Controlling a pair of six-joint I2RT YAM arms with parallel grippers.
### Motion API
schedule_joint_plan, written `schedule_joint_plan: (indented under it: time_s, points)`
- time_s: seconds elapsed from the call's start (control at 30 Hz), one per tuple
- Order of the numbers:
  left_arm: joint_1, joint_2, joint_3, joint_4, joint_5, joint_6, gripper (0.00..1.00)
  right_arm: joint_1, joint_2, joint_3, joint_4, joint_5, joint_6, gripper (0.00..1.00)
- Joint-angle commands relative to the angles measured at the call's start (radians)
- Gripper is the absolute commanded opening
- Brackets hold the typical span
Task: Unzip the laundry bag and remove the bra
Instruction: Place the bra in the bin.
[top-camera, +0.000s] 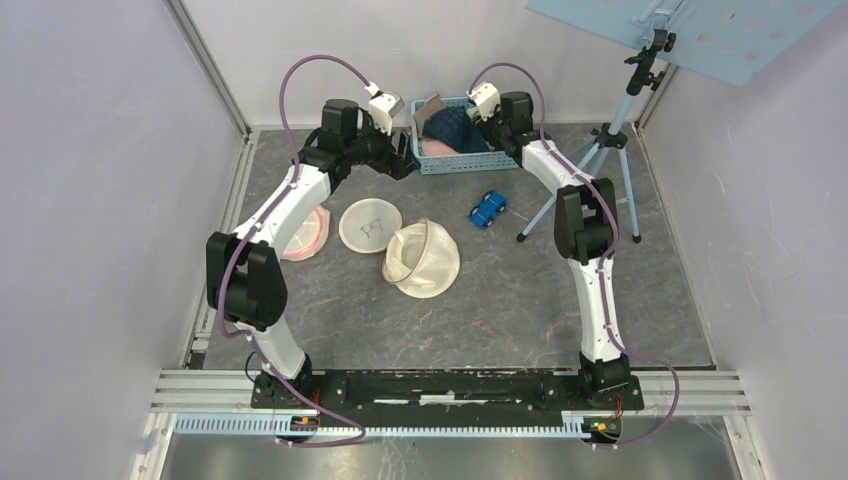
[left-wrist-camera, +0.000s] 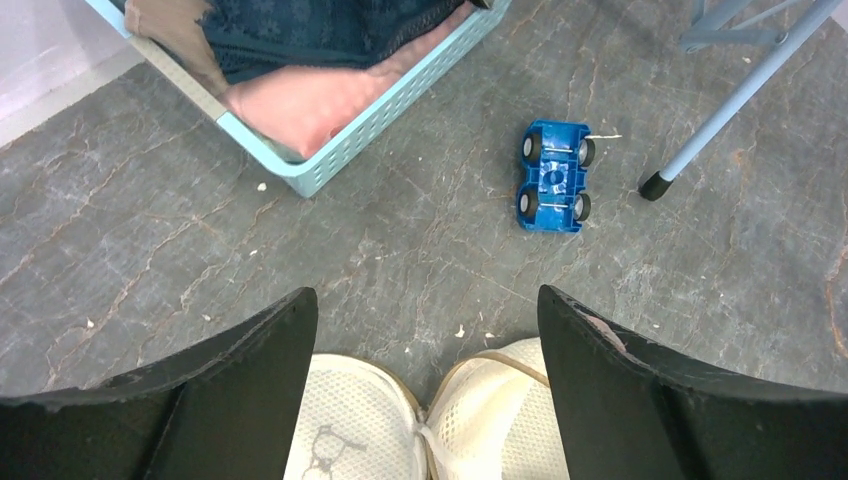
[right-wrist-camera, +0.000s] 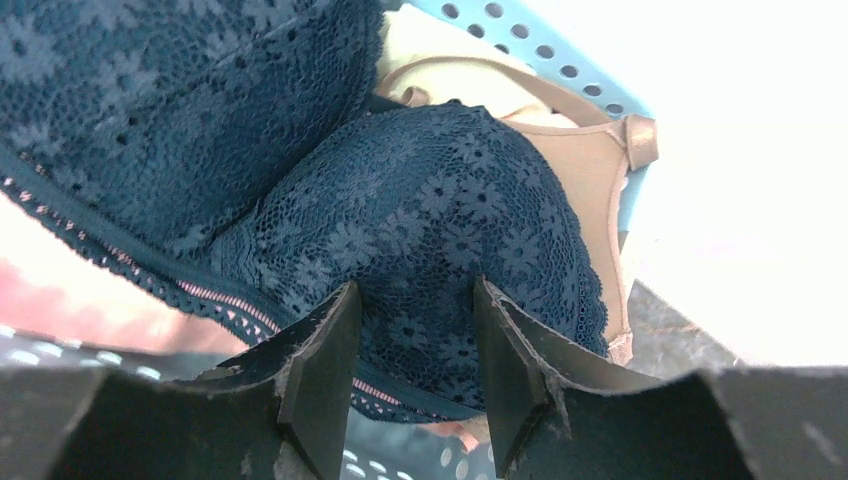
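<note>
The white mesh laundry bag (top-camera: 422, 258) lies unzipped on the table, its round lid half (top-camera: 370, 225) flat beside it. Both halves show at the bottom of the left wrist view (left-wrist-camera: 350, 430). A dark blue lace bra (top-camera: 452, 125) lies in the light blue basket (top-camera: 470, 163), on top of pink fabric (left-wrist-camera: 300, 105). My right gripper (right-wrist-camera: 415, 300) is over the basket, jaws open, with a blue lace cup (right-wrist-camera: 430, 190) just beyond the fingertips. My left gripper (left-wrist-camera: 428, 310) is open and empty, above the table between basket and bag.
A blue toy car (top-camera: 488, 209) lies right of the bag. A tripod (top-camera: 600, 150) stands at the back right, one leg (left-wrist-camera: 740, 95) near the car. A beige bra (right-wrist-camera: 590, 160) lies in the basket's far corner. A pink rounded item (top-camera: 305, 235) sits under my left arm.
</note>
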Motion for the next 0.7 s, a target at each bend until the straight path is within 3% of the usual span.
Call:
schedule_joint_plan:
  time_s: [0.0, 0.23, 0.47, 0.67]
  points:
    - [0.017, -0.049, -0.005, -0.027, -0.006, -0.027, 0.88, -0.002, 0.062, 0.079, 0.139, 0.059, -0.033, 0.52]
    - [0.040, -0.110, -0.057, -0.051, -0.017, -0.038, 1.00, -0.001, -0.010, 0.015, 0.242, -0.013, -0.048, 0.61]
    - [0.059, -0.160, -0.028, -0.188, -0.074, -0.023, 1.00, 0.000, -0.235, -0.120, 0.279, -0.110, -0.035, 0.82]
    - [0.104, -0.220, -0.030, -0.327, -0.050, -0.035, 1.00, 0.001, -0.449, -0.248, 0.178, -0.263, -0.017, 0.95]
